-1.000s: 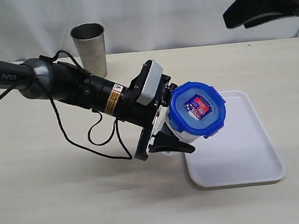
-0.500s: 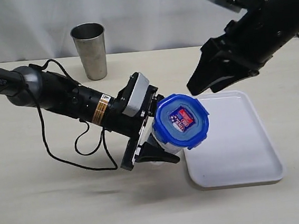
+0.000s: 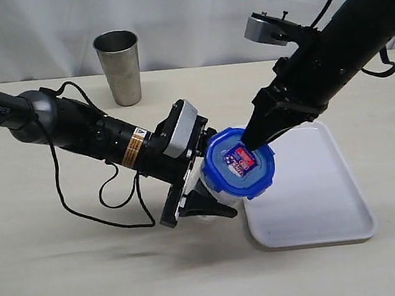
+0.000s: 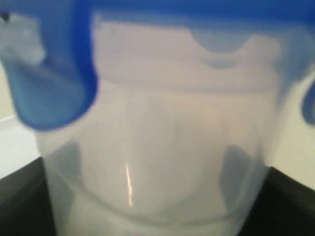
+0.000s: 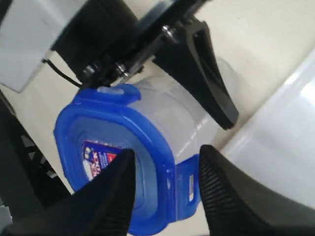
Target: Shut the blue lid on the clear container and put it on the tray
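Right gripper [image 5: 166, 152] has dropped onto the blue lid [image 3: 239, 163], fingers spread.
Left gripper [image 3: 210, 186] clamps the clear container [image 4: 157, 162] above the beige table [image 3: 69, 272]; white curtain [image 3: 192, 15] across the top.

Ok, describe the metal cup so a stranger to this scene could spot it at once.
Start from the pale table and look to its far edge, against the white curtain. There, left of centre in the exterior view, the metal cup stands upright alone. It is the only grey steel vessel and has no lid, unlike the clear container with its blue lid.
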You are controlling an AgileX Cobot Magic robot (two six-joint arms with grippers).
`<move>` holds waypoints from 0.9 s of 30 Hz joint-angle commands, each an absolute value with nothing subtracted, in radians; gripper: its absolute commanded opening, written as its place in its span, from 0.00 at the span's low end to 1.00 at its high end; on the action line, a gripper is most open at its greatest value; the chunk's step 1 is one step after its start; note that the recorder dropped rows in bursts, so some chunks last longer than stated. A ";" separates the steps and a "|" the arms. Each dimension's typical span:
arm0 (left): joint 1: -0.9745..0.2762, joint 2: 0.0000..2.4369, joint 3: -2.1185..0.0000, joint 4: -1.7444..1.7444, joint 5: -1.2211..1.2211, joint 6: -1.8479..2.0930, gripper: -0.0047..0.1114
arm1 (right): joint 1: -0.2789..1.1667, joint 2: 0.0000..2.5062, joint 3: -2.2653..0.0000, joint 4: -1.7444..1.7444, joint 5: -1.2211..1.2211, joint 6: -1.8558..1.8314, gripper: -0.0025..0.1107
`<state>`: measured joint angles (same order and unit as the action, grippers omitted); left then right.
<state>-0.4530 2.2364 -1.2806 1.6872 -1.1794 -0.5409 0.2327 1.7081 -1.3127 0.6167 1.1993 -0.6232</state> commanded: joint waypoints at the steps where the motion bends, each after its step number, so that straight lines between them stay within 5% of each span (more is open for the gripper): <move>1: -0.452 2.225 -1.281 1.633 -1.221 -0.542 0.04 | 0.234 1.713 -1.308 0.733 1.221 -0.704 0.37; 6: -0.452 2.225 -1.281 1.611 -1.221 -0.546 0.04 | 0.238 1.713 -1.308 0.742 1.221 -0.725 0.38; 11: -0.452 2.225 -1.281 1.611 -1.221 -0.546 0.04 | 0.259 1.715 -1.270 0.719 1.219 -0.702 0.49; 27: -0.452 2.225 -1.281 1.600 -1.221 -0.546 0.04 | 0.259 1.767 -1.262 0.750 1.221 -0.665 0.44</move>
